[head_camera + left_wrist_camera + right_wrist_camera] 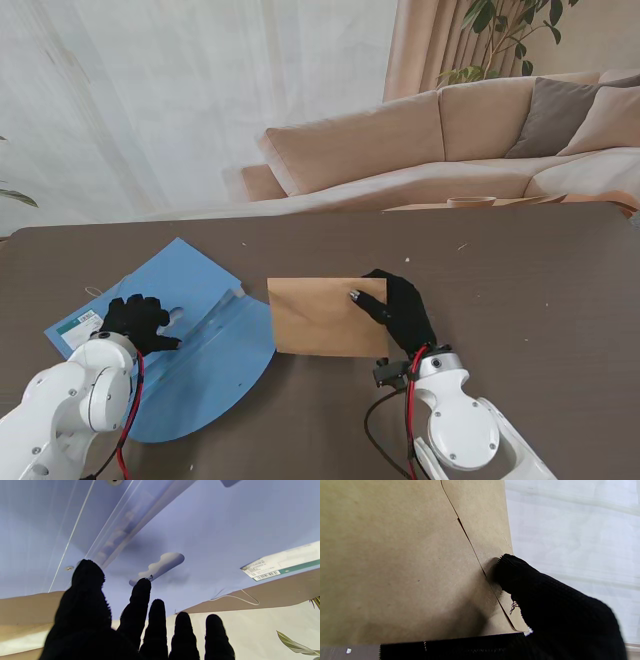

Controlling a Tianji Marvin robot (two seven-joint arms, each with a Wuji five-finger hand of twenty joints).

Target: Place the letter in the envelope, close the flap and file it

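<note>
Envelope (325, 316) of brown paper is held up above the dark table (540, 290), near the middle, with its flap folded down along the right end. The right robot hand (402, 308), in a black glove, grips that right end, holding the paper up; in the right wrist view one fingertip (506, 566) presses on the flap just beside its slanted edge. It holds the envelope pinched between thumb and fingers. The letter cannot be seen in any view.

Just to the left of the envelope lies an open blue folder (195, 350), spread flat, with a clear plastic strip (215, 312) running along its spine. One rounded corner of the folder reaches close to the envelope's nearer left corner. The left robot hand (138, 320) sits over the folder's left leaf, fingers apart and holding nothing; the left wrist view shows its fingertips (141, 587) near a wavy cut-out (160, 566) in the blue sheet. A white label with a barcode (80, 326) sits at the folder's far left edge.
</note>
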